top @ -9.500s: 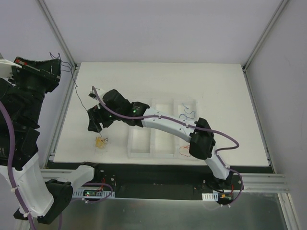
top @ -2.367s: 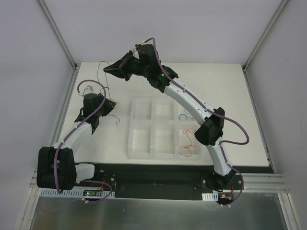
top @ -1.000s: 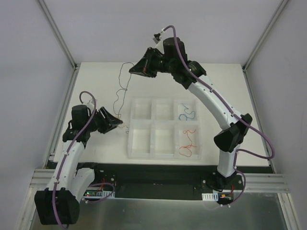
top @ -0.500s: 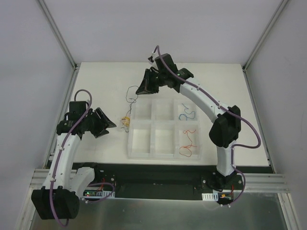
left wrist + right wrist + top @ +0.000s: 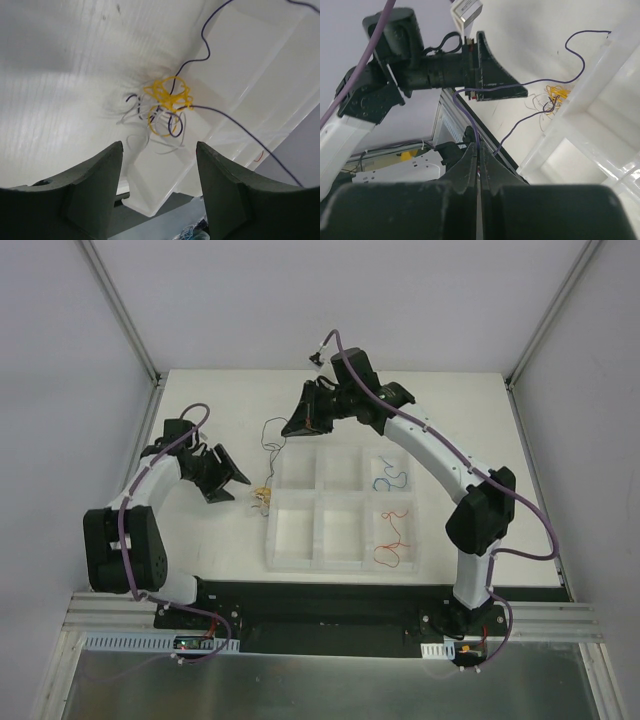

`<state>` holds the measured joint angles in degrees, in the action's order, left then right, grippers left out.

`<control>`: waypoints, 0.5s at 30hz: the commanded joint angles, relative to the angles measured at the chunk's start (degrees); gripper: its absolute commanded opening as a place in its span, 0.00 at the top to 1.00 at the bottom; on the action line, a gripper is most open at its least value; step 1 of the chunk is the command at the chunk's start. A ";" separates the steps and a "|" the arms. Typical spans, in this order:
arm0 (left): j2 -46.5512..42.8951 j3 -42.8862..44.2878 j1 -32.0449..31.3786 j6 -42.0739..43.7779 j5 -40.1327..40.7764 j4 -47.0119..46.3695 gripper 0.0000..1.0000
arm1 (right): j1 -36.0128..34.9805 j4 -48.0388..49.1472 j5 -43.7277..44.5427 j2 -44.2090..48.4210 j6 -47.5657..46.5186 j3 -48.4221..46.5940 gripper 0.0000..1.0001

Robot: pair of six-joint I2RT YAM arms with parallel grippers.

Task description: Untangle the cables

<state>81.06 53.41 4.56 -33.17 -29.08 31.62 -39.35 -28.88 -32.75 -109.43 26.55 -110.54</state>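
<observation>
A white table (image 5: pixel 450 410) is seen from above, with two robot arms reaching in from the near edge.

At the left, the left gripper (image 5: pixel 237 487) hangs low over the table, pointing right. Its jaws stand well apart and hold nothing. In its own wrist view the gap between the two fingers (image 5: pixel 95 185) frames the target straight ahead.

Just right of it lies the tangle of cables (image 5: pixel 262 496), a small knot of yellow, white and dark strands. It rests on the table against the left wall of a white tray (image 5: pixel 345 566). The left gripper is the nearer one, and the knot lies directly along its pointing line.

From the knot a thin purple cable (image 5: pixel 473 120) rises toward the far side of the table and ends in the right gripper (image 5: pixel 290 427). That gripper is lifted above the tray's far left corner and is clamped tight on this cable. The cable's long run goes roughly from near to far and is slack and wavy.

Further right, the tray has six compartments. A blue cable (image 5: pixel 390 478) lies in its far right one and a red cable (image 5: pixel 392 542) in its near right one.

The likely next move is for the left gripper to pin the knot while the right pulls the purple cable free.
</observation>
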 commanded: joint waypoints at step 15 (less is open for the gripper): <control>18.17 4.43 -5.95 1.27 -7.92 -7.01 0.62 | 0.24 2.60 -3.46 1.85 1.31 -1.78 1.00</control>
<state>98.26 59.72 0.30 -32.16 -35.03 25.96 -39.20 -28.51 -34.89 -109.43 26.94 -110.54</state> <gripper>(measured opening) 0.444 0.009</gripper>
